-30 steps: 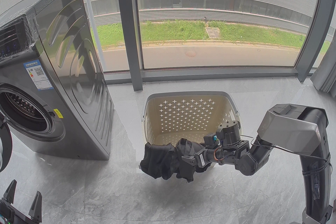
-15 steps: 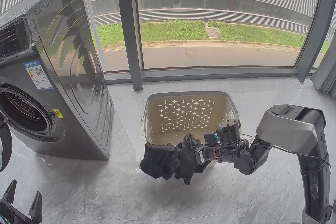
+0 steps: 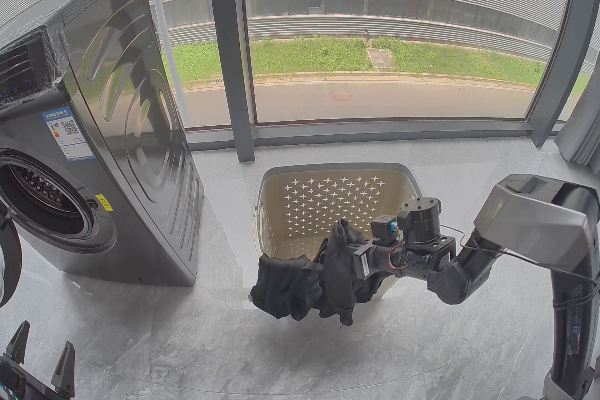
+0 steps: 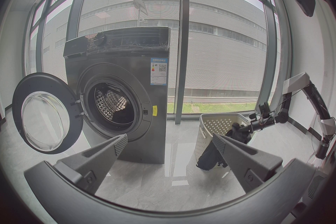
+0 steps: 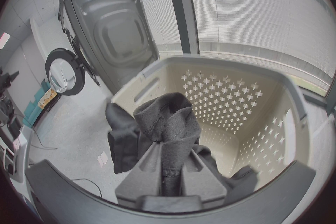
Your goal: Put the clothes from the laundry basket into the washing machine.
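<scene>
Over the near rim of the laundry basket (image 3: 337, 168), a dark garment (image 3: 290, 289) is being clamped between the closed fingers of the right gripper (image 3: 351, 265), its bulk being draped leftward and down outside the near wall. Well apart to the left, the washing machine (image 3: 125, 126) is being presented with its drum opening (image 3: 44, 195) uncovered, so a leftward carry is likely being called for. Nearer the machine, the left gripper (image 3: 39, 357) is being held spread and empty.
</scene>
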Available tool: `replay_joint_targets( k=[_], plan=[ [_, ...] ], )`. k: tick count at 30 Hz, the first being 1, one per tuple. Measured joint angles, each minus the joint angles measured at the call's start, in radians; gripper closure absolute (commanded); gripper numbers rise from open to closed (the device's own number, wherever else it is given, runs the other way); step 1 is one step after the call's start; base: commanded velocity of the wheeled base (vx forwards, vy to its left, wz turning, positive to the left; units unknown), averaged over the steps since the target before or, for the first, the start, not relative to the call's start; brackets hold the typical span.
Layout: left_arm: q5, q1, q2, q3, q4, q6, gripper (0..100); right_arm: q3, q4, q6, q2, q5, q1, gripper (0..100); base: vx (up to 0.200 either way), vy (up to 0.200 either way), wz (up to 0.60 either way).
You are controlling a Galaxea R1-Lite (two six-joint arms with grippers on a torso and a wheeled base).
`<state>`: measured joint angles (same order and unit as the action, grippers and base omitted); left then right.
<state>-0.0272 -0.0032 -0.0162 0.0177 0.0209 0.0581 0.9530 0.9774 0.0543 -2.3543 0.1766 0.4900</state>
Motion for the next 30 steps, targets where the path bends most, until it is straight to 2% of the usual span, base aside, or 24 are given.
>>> replay_joint_targets(
  k=[5,11,16,21,23,30],
  plan=[
    [0.000,0.000,0.000,0.000,0.000,0.000,0,-0.027,0.008,-0.017,0.126,-0.028,0.002,100,0.000,0.000,0.00],
    [-0.001,0.000,0.000,0.000,0.000,0.000,0,-0.079,0.012,-0.066,0.327,-0.072,0.002,100,0.000,0.000,0.00],
    [-0.002,0.000,0.000,0.000,0.000,0.000,0,-0.200,0.046,-0.128,0.512,-0.097,0.003,100,0.000,0.000,0.00],
    [-0.003,0.000,0.000,0.000,0.000,-0.001,0,-0.333,0.153,-0.203,0.657,-0.128,-0.004,100,0.000,0.000,0.00],
    [-0.003,0.000,0.000,0.000,0.000,-0.001,0,-0.375,0.187,-0.212,0.713,-0.150,-0.037,100,0.000,0.000,0.00],
    [-0.002,0.000,0.000,0.000,0.000,-0.001,0,-0.397,0.196,-0.210,0.762,-0.158,-0.079,100,0.000,0.000,0.00]
  ],
)
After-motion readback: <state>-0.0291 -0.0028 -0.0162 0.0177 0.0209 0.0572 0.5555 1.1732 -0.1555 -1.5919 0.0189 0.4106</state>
